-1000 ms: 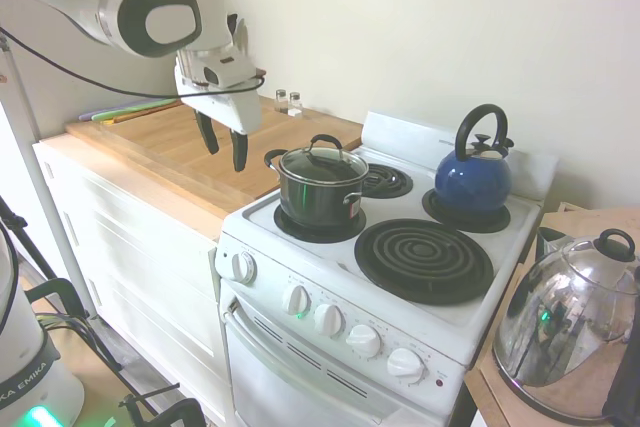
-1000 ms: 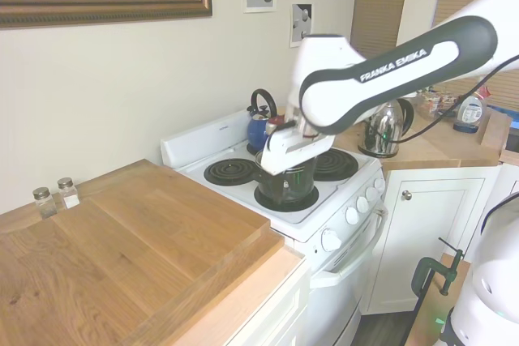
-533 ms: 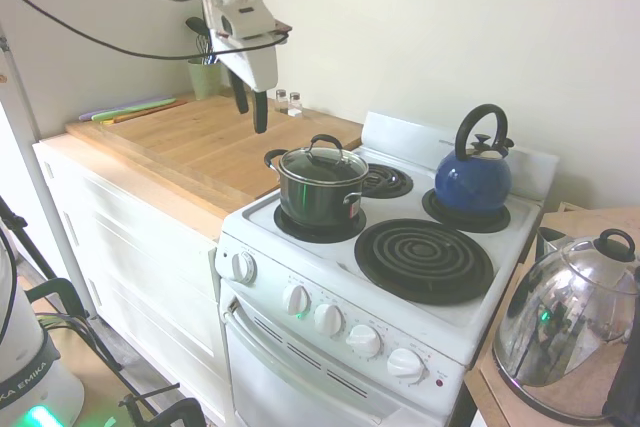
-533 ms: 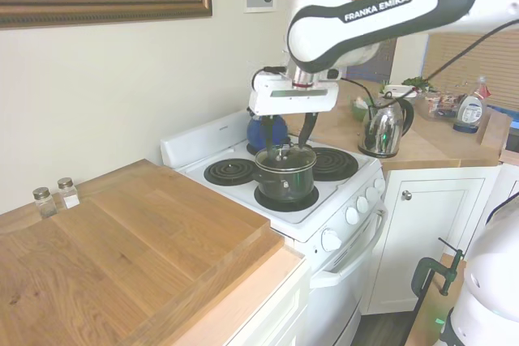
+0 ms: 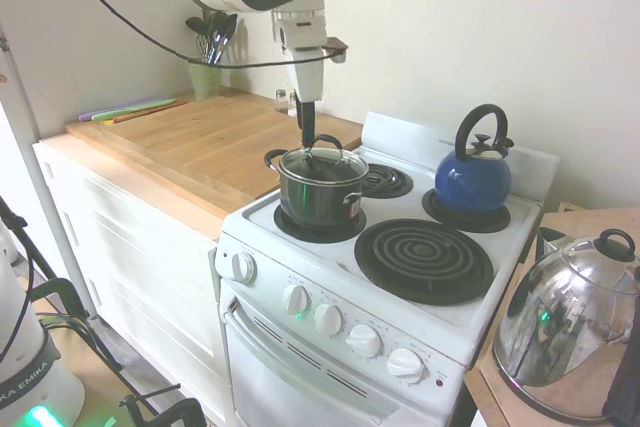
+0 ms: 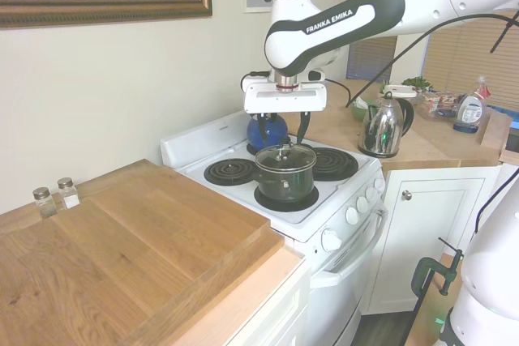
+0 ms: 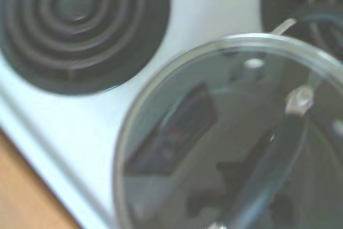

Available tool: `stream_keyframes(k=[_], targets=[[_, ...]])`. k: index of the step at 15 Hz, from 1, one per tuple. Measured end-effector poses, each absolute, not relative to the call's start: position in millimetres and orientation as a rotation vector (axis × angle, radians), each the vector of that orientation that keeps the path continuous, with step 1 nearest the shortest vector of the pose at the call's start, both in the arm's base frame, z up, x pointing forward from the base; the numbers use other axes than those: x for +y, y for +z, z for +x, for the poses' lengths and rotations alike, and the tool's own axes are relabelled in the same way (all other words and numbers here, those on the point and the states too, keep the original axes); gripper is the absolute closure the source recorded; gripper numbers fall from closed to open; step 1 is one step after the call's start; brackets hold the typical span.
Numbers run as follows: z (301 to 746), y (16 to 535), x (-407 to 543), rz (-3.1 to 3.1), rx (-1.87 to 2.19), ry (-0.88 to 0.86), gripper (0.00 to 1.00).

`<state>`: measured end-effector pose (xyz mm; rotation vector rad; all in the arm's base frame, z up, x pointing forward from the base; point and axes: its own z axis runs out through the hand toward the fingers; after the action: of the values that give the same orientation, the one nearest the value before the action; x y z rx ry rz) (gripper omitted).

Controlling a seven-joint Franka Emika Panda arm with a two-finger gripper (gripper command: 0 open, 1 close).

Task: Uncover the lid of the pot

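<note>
Wrist view alone shows lid (image 7: pixel 225 132) close-up; exterior views show jaws (image 6: pixel 289 129) open, empty above pot (image 5: pixel 318 192).

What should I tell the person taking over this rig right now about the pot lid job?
Hand: open, holding nothing, poised just above the lid's handle.
Lid: seated on the pot, untouched.
Pot: on the stove's front burner nearest the wooden counter.
Done: the approach only.
Left: lower, grip the lid's black handle, lift it off, probably set it down on the counter.
</note>
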<state>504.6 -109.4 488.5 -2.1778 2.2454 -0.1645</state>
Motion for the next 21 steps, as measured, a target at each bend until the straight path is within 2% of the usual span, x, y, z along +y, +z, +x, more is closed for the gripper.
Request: stream_keyframes(k=[21], targets=[[514,481,-130,-2.109,2.258,-0.154,1.00]])
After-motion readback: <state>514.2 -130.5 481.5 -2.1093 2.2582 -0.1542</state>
